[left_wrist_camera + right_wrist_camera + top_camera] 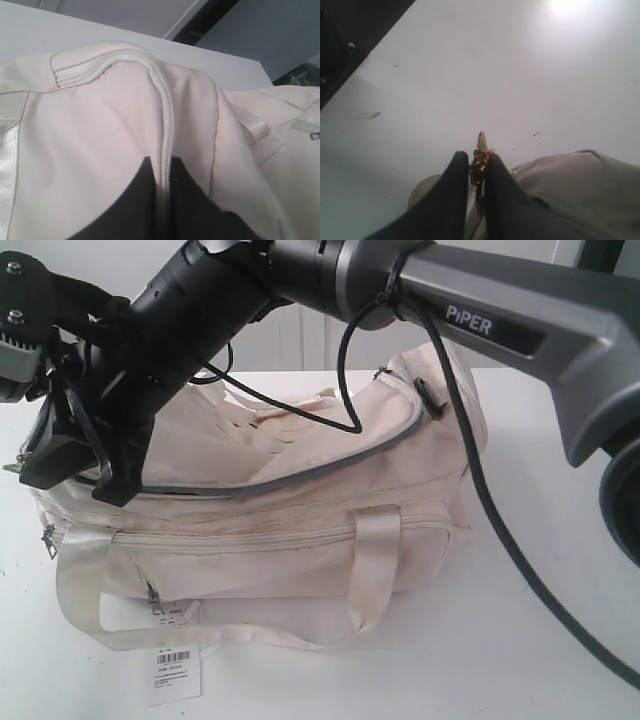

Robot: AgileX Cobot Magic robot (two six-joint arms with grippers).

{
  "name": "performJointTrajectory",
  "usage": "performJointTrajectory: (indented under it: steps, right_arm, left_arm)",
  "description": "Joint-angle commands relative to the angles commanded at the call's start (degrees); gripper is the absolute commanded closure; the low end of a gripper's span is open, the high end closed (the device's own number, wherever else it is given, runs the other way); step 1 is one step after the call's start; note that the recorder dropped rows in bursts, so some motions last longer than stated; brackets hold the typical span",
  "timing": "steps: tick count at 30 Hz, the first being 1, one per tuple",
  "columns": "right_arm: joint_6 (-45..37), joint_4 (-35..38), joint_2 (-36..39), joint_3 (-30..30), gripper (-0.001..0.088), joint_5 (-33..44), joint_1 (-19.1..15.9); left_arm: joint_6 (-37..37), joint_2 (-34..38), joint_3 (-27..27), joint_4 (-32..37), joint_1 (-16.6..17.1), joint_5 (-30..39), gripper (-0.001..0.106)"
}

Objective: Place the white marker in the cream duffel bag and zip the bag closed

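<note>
The left gripper (161, 167) is shut on nothing by the cream bag (300, 530). In its wrist view the two dark fingers (190, 205) are lined up with a raised zipper seam (167, 110) just beyond them. At the bag's left end, the right gripper (476, 162) is clamping a small brass-coloured zipper pull (480, 147) between its tips, with the white table (560, 660) lying beyond it.

A white tag (173, 675) is hanging off the front left corner of the bag and lying flat on the table. The bag is sitting across the middle of the table, with a grey zipper line (300, 475) curving over its top. The black gripper parts are hiding that line's left end, so I cannot tell whether it is closed all the way. A pale strap (375, 560) is drooping down the front. Further right, a black cable (490, 510) is trailing past the bag's right end. Above it, the grey arm (500, 310) is stretching across from the right.

The marker is not showing in any view, so I cannot tell where it is.
</note>
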Motion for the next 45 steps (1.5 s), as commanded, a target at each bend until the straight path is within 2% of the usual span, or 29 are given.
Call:
performJointTrajectory:
  steps: [3, 6, 11, 12, 14, 15, 17, 18, 21, 23, 25, 27, 31, 36, 41, 43, 45]
  right_arm:
    - [2.9, -3.4, 0.0, 0.0, 0.0868, 0.0, 0.0]
    - [9.2, -10.0, 0.0, 0.0, 0.0868, 0.0, 0.0]
    - [13.7, -12.0, -1.0, 0.0, 0.0868, 0.0, -0.3]
    - [13.7, -11.7, -1.0, 0.0, 0.0868, 0.0, -0.3]
    - [13.7, -11.4, -1.0, 0.0, 0.0868, 0.0, -0.3]
    - [13.7, -10.2, -1.0, 0.0, 0.0868, 0.0, -0.3]
    - [13.7, -9.5, -1.0, 0.0, 0.0868, -1.2, -0.3]
    - [13.7, -9.5, -1.0, 0.0, 0.0868, -1.3, -0.3]
    - [13.7, -9.5, -1.0, 0.0, 0.0868, -2.5, -0.3]
    - [13.7, -9.5, -1.0, 0.0, 0.0868, -3.3, -0.3]
    - [13.7, -9.5, -1.0, 0.0, 0.0868, -3.7, -0.3]
    - [13.7, -9.4, -1.0, 0.0, 0.0868, -3.8, -0.3]
    - [13.7, -9.3, -1.0, 0.0, 0.0868, -3.6, -0.3]
    - [14.0, -9.3, -1.0, 0.0, 0.0868, -2.0, -0.3]
    - [14.0, -8.7, -1.0, 0.0, 0.0868, -1.1, -0.3]
    - [14.0, -8.4, -1.0, 0.0, 0.0868, -1.0, -0.3]
    - [14.0, -8.3, -1.0, 0.0, 0.0868, -1.0, -0.3]
  left_arm:
    - [0.0, 0.0, 0.0, 0.0, 0.0, 0.3, 0.105]
    - [0.0, 0.0, 0.0, 0.2, 0.0, 0.4, 0.105]
    - [-0.4, 0.0, 0.0, -1.5, 0.0, -0.7, 0.104]
    - [-0.4, -0.1, -0.1, -1.5, 0.0, -0.9, 0.1]
    - [-0.7, -0.8, -0.6, 0.5, 0.6, -0.9, 0.079]
    - [-1.9, -2.3, -0.8, 1.3, 1.4, -0.1, 0.061]
    - [-2.8, -6.5, -0.8, 2.0, 3.7, 0.0, 0.04]
    - [-4.0, -7.9, -0.8, 2.8, 4.4, 0.0, 0.038]
    - [-10.8, -12.3, -0.8, 9.4, 7.2, 0.8, 0.038]
    - [-17.6, -14.8, -0.6, 17.8, 8.1, 4.8, 0.038]
    - [-23.5, -16.7, 0.1, 25.4, 7.7, 7.9, 0.04]
    - [-26.8, -18.2, 1.9, 28.8, 6.7, 9.2, 0.042]
    - [-27.0, -22.5, 8.5, 28.6, 5.0, 8.0, 0.043]
    - [-27.0, -27.9, 17.9, 28.1, 3.9, -2.9, 0.043]
    - [-25.1, -28.5, 21.9, 26.1, 1.9, -7.6, 0.043]
    - [-23.9, -28.5, 22.1, 23.1, 0.6, -8.5, 0.043]
    - [-19.4, -28.5, 22.0, 19.4, -0.3, -8.4, 0.043]
